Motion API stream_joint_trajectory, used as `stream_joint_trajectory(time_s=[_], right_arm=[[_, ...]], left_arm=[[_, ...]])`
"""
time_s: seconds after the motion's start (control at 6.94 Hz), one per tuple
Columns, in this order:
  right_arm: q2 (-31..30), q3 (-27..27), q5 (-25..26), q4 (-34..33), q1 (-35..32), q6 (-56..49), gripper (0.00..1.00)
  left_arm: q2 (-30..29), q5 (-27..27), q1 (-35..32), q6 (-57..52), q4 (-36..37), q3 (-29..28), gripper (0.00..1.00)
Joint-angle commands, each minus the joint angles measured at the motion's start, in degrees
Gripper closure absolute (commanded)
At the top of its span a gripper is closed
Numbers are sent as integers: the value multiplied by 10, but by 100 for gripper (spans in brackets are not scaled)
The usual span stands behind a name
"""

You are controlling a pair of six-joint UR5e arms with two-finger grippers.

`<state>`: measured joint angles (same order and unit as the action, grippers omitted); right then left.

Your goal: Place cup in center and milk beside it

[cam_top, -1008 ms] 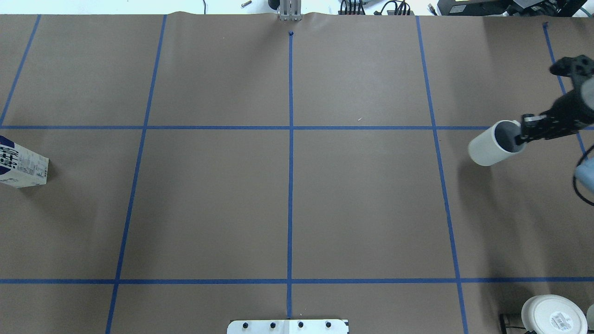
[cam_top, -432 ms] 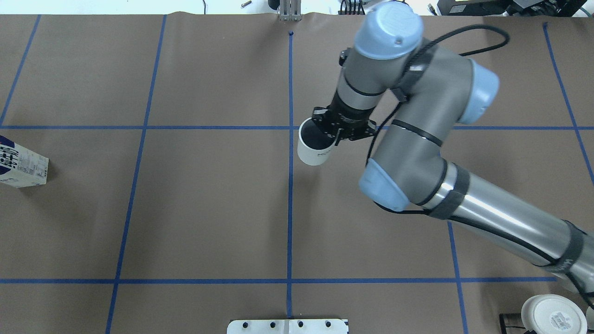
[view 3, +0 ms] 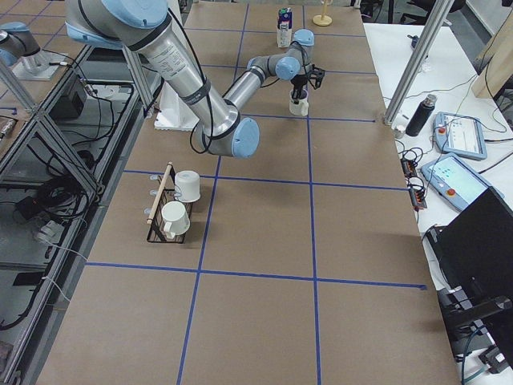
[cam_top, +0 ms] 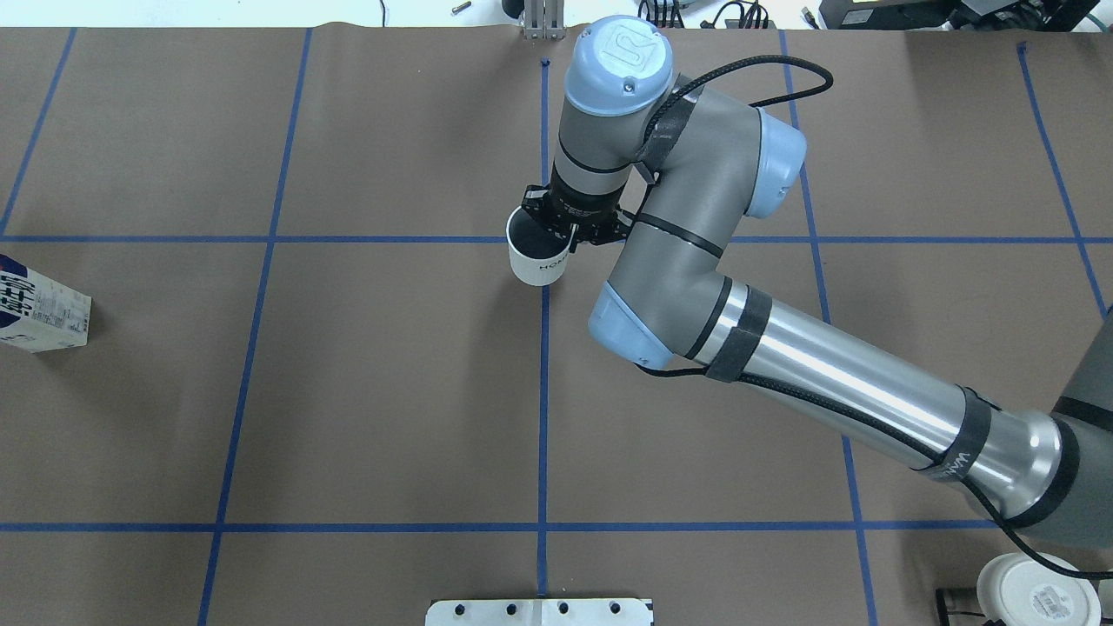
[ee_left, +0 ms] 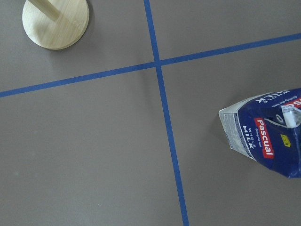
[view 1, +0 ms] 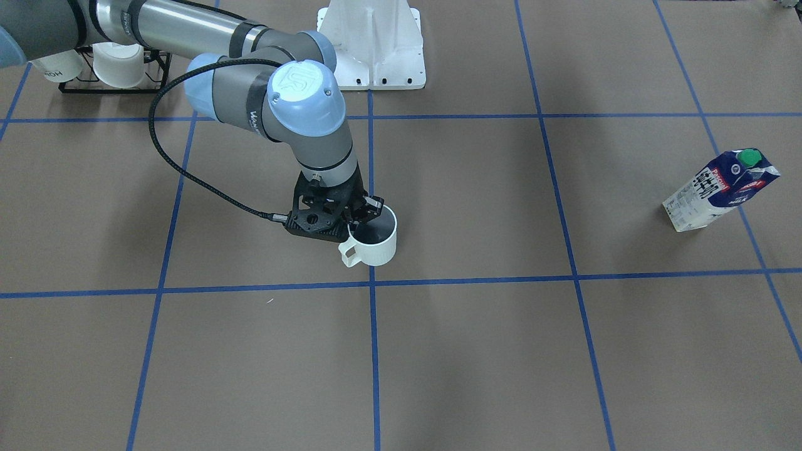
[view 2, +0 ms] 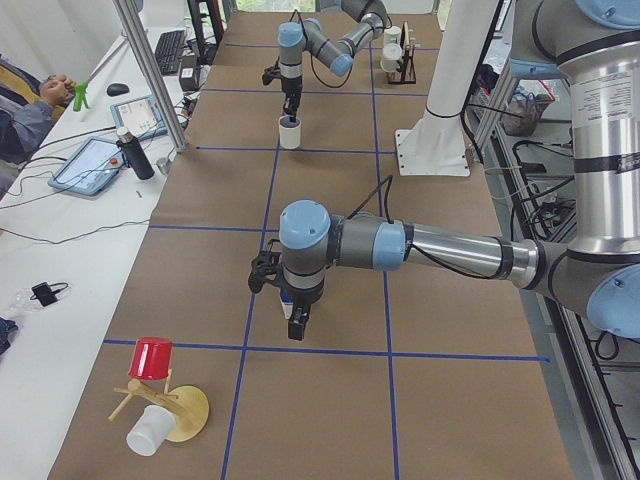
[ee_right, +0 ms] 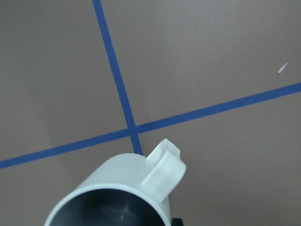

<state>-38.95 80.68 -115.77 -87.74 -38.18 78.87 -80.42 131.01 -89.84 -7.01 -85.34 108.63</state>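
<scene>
1. table (cam_top: 391,391): brown paper top, marked into squares by blue tape (cam_top: 543,391).
2. right arm (cam_top: 826,382): grey with pale blue joints. It enters at the near right corner and reaches to the middle of the table, wrist pointing down.
3. left arm (view 2: 440,245): hangs over the left end of the table, wrist pointing down.
4. mug rack (view 3: 164,208): black wire, near the right corner on the robot's side, holding two white mugs.
5. wooden stand (view 2: 165,405): round base, at the left end, with a red cup and a white cup on it.
6. milk carton (view 1: 720,188): dark blue and white with a green cap, standing by the left edge, well apart from the cup.
7. cup (view 1: 376,244): white with a loop handle, mouth up. It is midway between the left and right edges, at a tape crossing. Contact with the table cannot be told.
8. right claw (view 1: 368,214): pinching the cup's rim wall.
9. left claw (view 2: 296,325): spread or pressed together cannot be told.
</scene>
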Motion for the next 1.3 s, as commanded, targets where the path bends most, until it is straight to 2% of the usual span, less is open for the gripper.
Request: stream_joint_trajectory(time_s=[0.0,0.43,0.58,0.72,1.01,1.15], right_arm=[[5,-22,3,10,0,1,100],[1,-23,2,10,5,-6,100],[1,-23,2,10,5,-7,70],[2,-23,3,8,6,-5,1],[2,-2,-7,2,-2,-6,0],[-25,49,-39,-33,-28,-7,0]], left_arm=[[0,-1,0,2,0,0,2],[0,1,1,2,0,0,2],[-1,2,3,10,0,0,2],[-6,3,9,61,-2,0,2],[-8,36,36,178,-63,2,2],[-20,38,66,264,-102,2,2]])
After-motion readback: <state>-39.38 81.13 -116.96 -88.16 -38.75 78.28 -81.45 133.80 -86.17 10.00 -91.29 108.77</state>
